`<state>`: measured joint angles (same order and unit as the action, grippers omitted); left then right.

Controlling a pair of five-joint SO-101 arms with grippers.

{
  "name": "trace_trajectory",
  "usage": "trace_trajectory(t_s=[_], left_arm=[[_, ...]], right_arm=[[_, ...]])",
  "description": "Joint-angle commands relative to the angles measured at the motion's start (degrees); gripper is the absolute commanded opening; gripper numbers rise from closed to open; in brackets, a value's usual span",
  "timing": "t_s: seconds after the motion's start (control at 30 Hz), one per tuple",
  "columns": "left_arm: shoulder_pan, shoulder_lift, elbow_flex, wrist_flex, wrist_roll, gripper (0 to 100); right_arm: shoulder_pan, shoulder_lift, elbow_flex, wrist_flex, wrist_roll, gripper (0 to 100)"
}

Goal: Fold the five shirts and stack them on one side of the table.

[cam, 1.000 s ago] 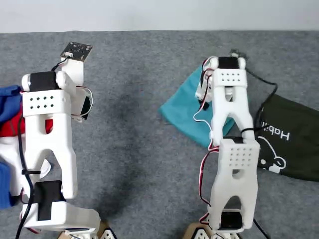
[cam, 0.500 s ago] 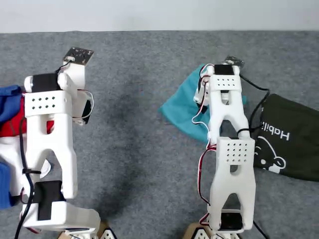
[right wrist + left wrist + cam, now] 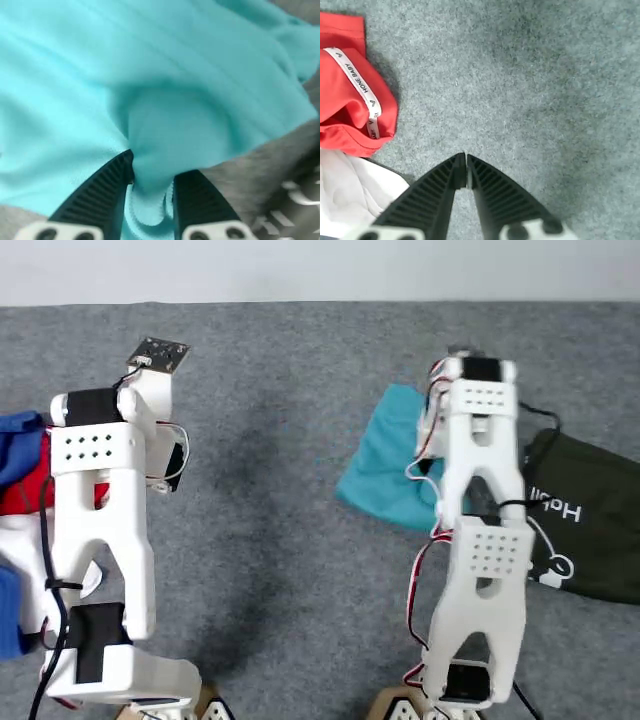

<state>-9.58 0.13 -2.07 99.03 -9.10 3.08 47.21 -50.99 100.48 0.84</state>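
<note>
The right claw (image 3: 150, 175) is clamped on the teal shirt (image 3: 170, 75), and we judge it should carry the cloth right, to the dark green shirt, to stack it.

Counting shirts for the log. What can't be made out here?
- High view: the blue shirt, red shirt and white shirt lie partly behind the left arm and off the edge.
- High view: the right arm covers where the dark green shirt meets the teal shirt.
- Right wrist view: which part of the teal shirt the right tool grips.
</note>
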Motion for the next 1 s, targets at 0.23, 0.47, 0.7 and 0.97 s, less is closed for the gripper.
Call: trace_trajectory(t_s=[0.23, 0.47, 0.7, 0.97], left_arm=[[-0.09, -2.90, -0.31, 1.49, -0.44, 1], [-0.09, -2.90, -0.48, 1.41, -0.70, 1], [0.09, -2.90, -0.48, 1.41, -0.70, 1], [0.18, -2.90, -0.48, 1.41, -0.44, 1]], right_arm=[[8.92, -15.87, -0.53, 2.51, 12.84, 0.9], [13.58, -23.34, 8.79, 2.51, 18.90, 0.9], [18.07, -30.99, 15.91, 2.42, 24.97, 0.9], [23.25, -31.34, 15.91, 2.33, 35.08, 0.9]])
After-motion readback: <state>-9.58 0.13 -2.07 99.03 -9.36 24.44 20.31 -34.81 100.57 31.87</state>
